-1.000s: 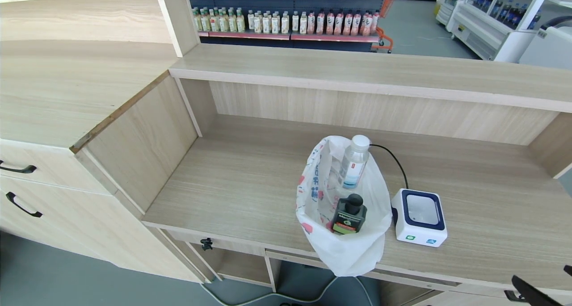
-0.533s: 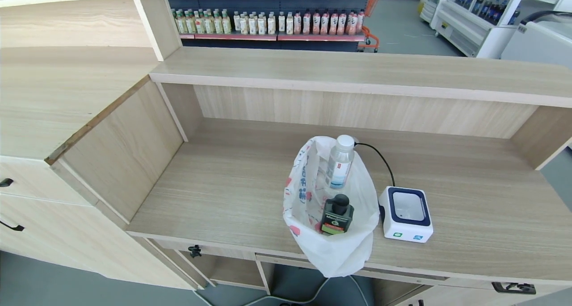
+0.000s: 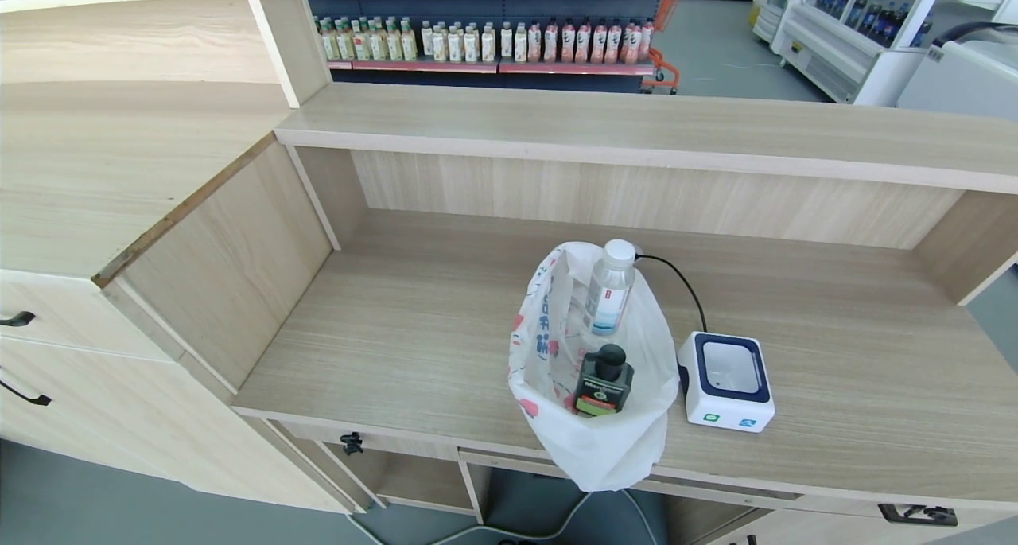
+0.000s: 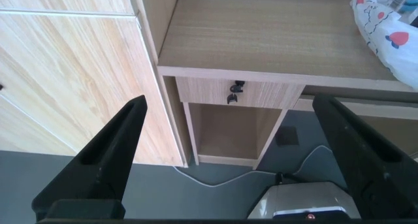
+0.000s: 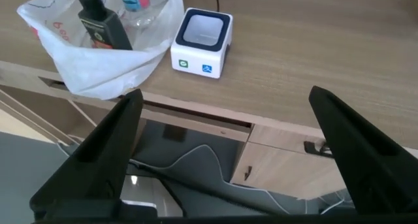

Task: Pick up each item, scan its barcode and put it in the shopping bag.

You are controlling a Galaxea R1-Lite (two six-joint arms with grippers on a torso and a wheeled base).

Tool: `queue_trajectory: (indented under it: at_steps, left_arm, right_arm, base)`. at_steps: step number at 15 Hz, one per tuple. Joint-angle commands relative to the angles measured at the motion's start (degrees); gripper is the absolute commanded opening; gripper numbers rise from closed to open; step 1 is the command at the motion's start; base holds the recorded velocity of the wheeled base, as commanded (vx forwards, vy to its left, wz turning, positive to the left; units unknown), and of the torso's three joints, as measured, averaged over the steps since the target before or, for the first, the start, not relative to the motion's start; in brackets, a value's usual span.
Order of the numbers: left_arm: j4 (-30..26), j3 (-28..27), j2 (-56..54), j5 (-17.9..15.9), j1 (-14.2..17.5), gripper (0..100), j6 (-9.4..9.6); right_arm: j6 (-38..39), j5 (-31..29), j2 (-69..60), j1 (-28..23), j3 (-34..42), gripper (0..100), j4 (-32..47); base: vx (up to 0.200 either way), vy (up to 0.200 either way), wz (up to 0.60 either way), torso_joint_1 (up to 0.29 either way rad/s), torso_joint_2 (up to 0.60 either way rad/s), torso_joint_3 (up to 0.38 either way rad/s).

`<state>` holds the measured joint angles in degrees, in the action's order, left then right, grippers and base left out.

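Shopping bag [image 5: 98,72] (dark bottle [image 5: 104,29] inside) beside scanner [image 5: 201,44].

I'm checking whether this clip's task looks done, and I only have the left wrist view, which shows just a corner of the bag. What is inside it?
Observer: In the head view the shopping bag holds two items: a clear water bottle at the back and a dark pump bottle in front of it.
Operator: What else is standing on the counter?
Observer: On the counter I see the bag and the scanner, which sits just to the bag's right with its cable running toward the back.
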<state>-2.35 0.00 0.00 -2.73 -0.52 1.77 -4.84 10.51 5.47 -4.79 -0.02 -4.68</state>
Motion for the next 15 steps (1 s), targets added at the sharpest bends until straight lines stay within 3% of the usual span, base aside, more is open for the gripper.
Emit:
queue_trajectory:
  at_steps: [1, 4, 6, 15]
  left_arm:
    - [-0.02, 0.0, 0.09, 0.01, 0.0, 100, -0.01]
    - [-0.02, 0.0, 0.09, 0.01, 0.0, 100, -0.01]
    - [-0.02, 0.0, 0.09, 0.01, 0.0, 100, -0.01]
    - [-0.02, 0.0, 0.09, 0.01, 0.0, 100, -0.01]
  right_arm:
    - [2.47, 0.04, -0.02, 0.4, 0.02, 100, -0.06]
    - [7.83, -1.54, -0.11, 4.53, 0.02, 100, -0.06]
    - [8.18, -1.81, -5.47, 4.7, 0.02, 100, -0.33]
    - [10.46, -1.98, -5.47, 4.7, 0.02, 100, -0.33]
  base:
    - [0.0, 0.0, 0.0, 0.0, 0.0, 0.0]
    - [0.0, 0.0, 0.0, 0.0, 0.0, 0.0]
    - [0.0, 0.0, 0.0, 0.0, 0.0, 0.0]
    - [0.0, 0.0, 0.0, 0.0, 0.0, 0.0]
